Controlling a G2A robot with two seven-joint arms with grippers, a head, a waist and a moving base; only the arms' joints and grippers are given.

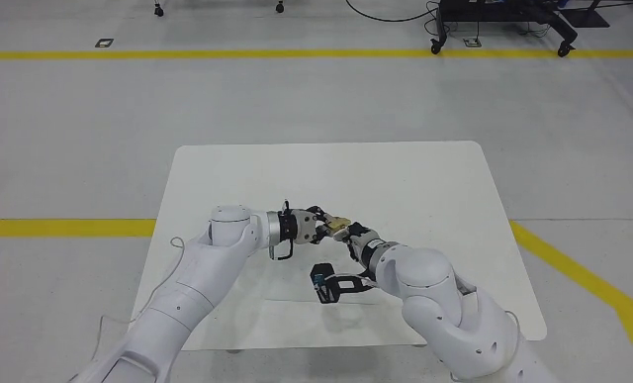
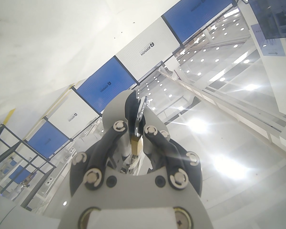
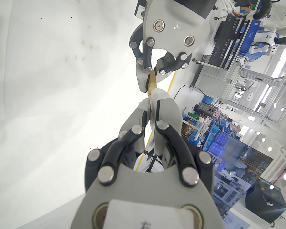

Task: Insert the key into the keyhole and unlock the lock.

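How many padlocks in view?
1. The brass padlock is over the middle of the white table, gripped by the left end effector, with the right end effector meeting it tip-on. The arms could hide another.

I work over a white table (image 1: 435,175), rectangular with rounded corners, which stands on a grey floor (image 1: 99,136) crossed by yellow lines (image 1: 297,54). A few small dark specks (image 3: 82,42) mark its top.
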